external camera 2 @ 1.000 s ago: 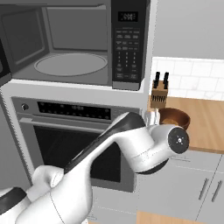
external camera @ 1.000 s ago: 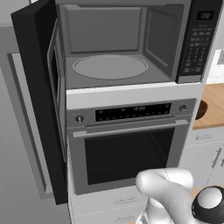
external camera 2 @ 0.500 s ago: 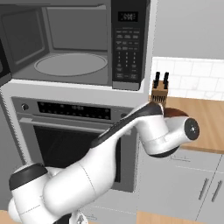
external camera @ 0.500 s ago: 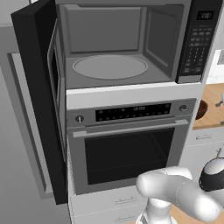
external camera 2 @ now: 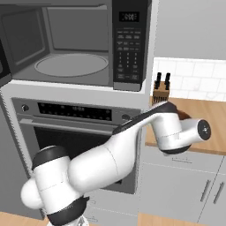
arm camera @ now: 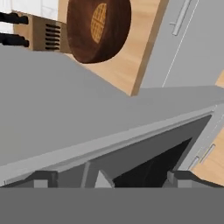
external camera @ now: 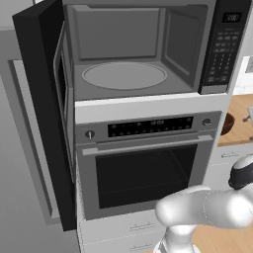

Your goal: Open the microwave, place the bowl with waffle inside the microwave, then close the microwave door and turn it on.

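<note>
The microwave [external camera: 128, 74] stands open, its grey cavity and pale turntable [external camera 2: 71, 64] bare. The microwave door [external camera: 44, 113] is swung out to the left. In the hand view the reddish-brown bowl [arm camera: 98, 28] sits on the wooden counter [arm camera: 131, 57] with a waffle [arm camera: 99, 22] inside. My gripper [arm camera: 111, 179] is open and holds nothing, well short of the bowl, with a grey cabinet side between them. In the left base view the bowl [external camera: 227, 123] peeks out at the right edge. In the right base view my arm [external camera 2: 176, 128] covers the spot beside the knife block.
A steel-fronted oven [external camera: 143, 168] sits under the microwave. A knife block [external camera 2: 161, 88] stands at the counter's back, close to the bowl [arm camera: 39, 30]. Grey cabinet drawers [external camera 2: 185, 185] run below the counter [external camera 2: 212, 114]. The keypad strip [external camera 2: 130, 44] is on the microwave's right.
My arm has swung to the right, from in front of the oven out over the counter by the knife block. The gripper has stayed open; microwave and door are unchanged.
</note>
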